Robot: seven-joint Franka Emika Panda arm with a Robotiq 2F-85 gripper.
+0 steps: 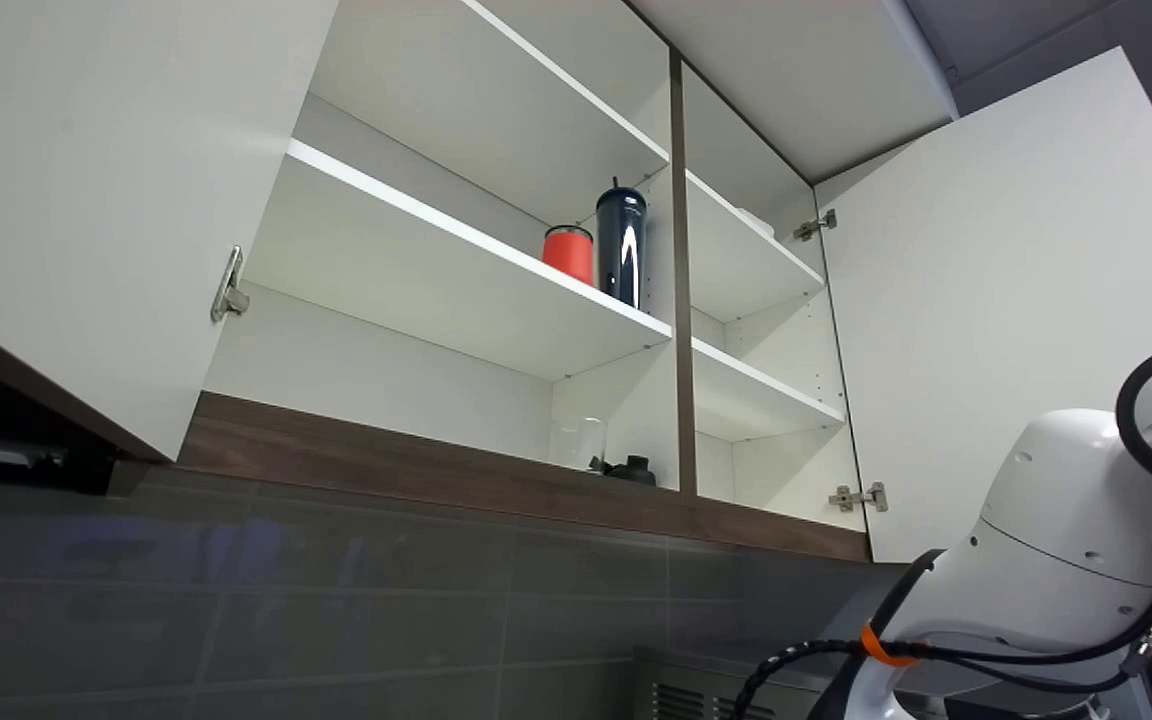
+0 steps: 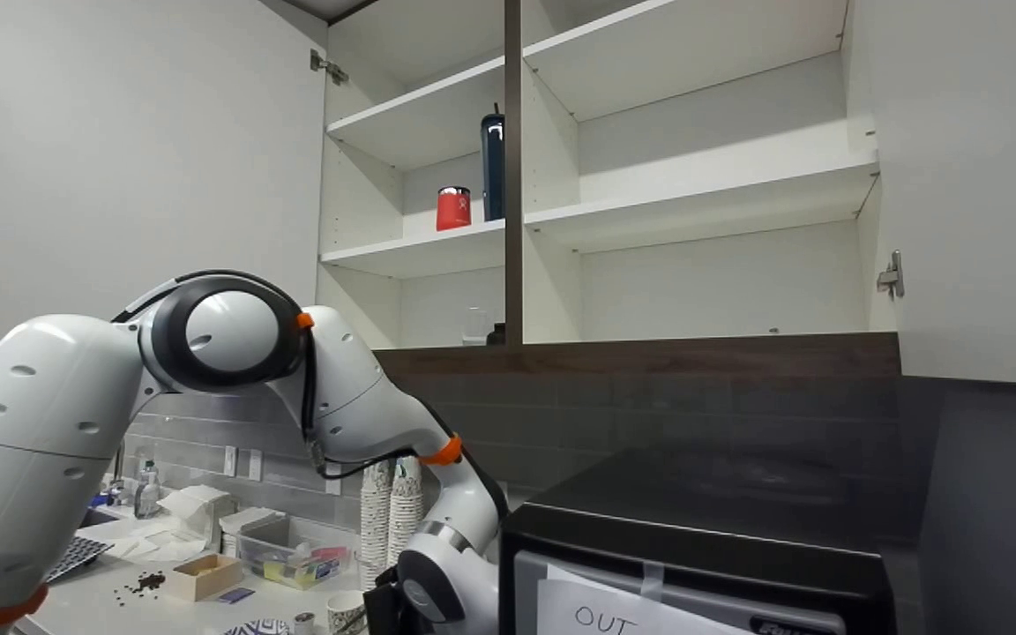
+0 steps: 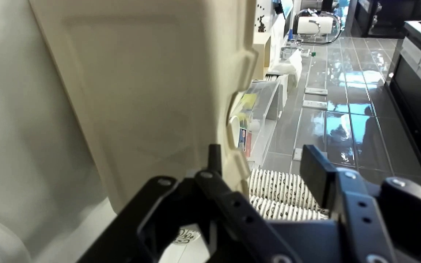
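My gripper is open in the wrist view, its two black fingers apart with nothing held between them. A large beige, blurred panel-like thing with a notched edge fills the left of that view. One fingertip overlaps it; I cannot tell whether they touch. Stacks of patterned paper cups show beyond the fingers, and in an exterior view they stand on the counter. In that view a black part of the gripper shows low beside the cups; its fingertips are not clear. In the other views the gripper is hidden or out of frame.
An open cabinet holds a red cup, a dark blue tumbler and a clear glass. Its doors stand open. A black appliance bears a paper sign. A clear bin and wooden box lie behind.
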